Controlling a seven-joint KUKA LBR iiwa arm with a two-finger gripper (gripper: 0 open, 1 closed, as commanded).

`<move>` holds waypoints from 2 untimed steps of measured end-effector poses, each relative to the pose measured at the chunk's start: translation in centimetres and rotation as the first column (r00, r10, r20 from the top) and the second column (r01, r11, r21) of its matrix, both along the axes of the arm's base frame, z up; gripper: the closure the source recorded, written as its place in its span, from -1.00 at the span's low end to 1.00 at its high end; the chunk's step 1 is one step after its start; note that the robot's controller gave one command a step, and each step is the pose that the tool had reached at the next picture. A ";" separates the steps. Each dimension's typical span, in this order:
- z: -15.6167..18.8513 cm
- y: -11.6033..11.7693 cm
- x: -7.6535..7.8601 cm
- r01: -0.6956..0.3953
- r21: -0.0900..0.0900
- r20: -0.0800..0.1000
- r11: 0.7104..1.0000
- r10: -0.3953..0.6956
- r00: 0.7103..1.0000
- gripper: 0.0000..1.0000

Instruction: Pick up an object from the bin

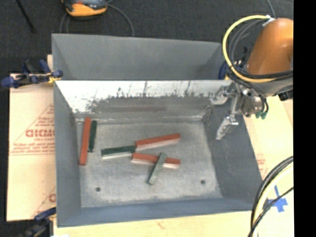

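Grey metal bin (133, 63) with sloping walls and a flat, speckled floor, seen from above. The arm (256, 90) enters from the upper right of the frame; its wrist carries a rounded orange cover (274, 41) ringed by looped cables (232, 38). Below the cover the claw (224, 127) hangs over the bin's right inner wall, near the upper right corner of the floor; whether it is open or closed cannot be told, and it is well apart from every object. Six slender bars lie on the floor. At centre, a long red bar (158, 141) lies tilted, its right end higher in the frame and nearest the claw; its left end meets a dark green bar (118, 152) that runs on toward the left. Just below them a second red bar (170, 161) lies nearly level, and a short green bar (155, 169) lies slantwise across it, resting on top. At the left of the floor a red upright bar (85, 141) runs up and down the frame along the foot of the left wall, with a short dark bar (92, 136) just beside it on its right.
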State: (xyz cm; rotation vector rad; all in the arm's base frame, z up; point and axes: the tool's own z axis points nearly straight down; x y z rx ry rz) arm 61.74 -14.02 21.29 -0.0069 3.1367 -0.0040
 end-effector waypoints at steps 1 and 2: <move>0.0 0.0 0.0 0.000 0.000 0.000 1.000 0.000 1.000 -1.00; -4.8 2.2 -1.3 0.050 0.001 0.006 0.999 -0.050 0.999 -1.00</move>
